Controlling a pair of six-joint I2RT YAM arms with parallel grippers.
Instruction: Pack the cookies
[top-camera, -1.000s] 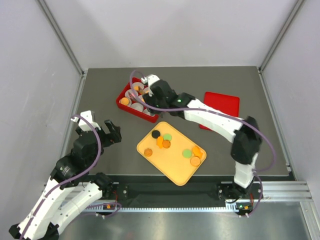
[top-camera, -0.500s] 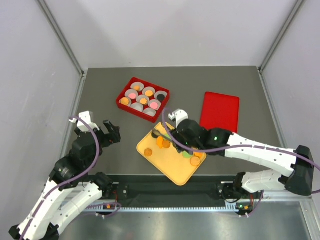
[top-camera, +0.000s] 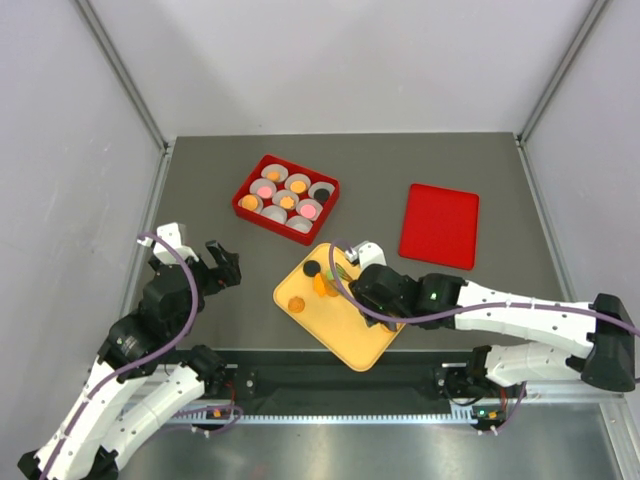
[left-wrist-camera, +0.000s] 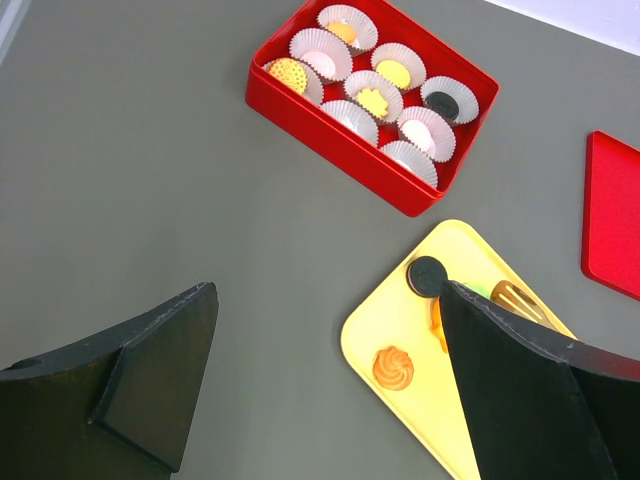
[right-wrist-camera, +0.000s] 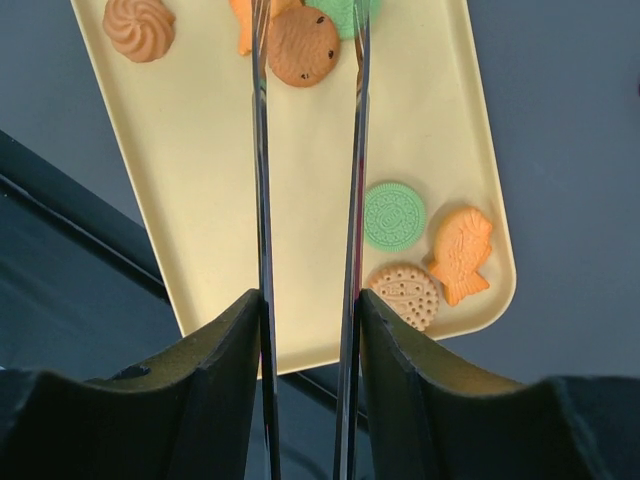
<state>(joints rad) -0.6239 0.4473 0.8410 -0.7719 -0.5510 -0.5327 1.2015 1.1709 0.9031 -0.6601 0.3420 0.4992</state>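
My right tool (right-wrist-camera: 307, 15) hangs over the tray (right-wrist-camera: 200, 200), its two long thin fingers (right-wrist-camera: 262, 150) standing apart, one on each side of a brown cookie (right-wrist-camera: 303, 47) with dark chips. The jaws are open; I cannot tell whether either finger touches that cookie. More cookies (right-wrist-camera: 393, 215) lie loose on the tray: a green one, a fish (right-wrist-camera: 460, 255) just beside it, a tan round (right-wrist-camera: 404, 292) near the tray's corner, a swirl (right-wrist-camera: 139, 27) at the far side and a black one (left-wrist-camera: 426, 273) at the end nearest the box (left-wrist-camera: 330, 140). The box sits apart from the tray on the desk (top-camera: 200, 180), and most of its paper cups (left-wrist-camera: 378, 100) hold a cookie each. The lid (top-camera: 439, 225) lies flat, well to the right of the box. My left tool (left-wrist-camera: 325, 300) hovers over bare desk left of the tray, jaws wide open and holding nothing
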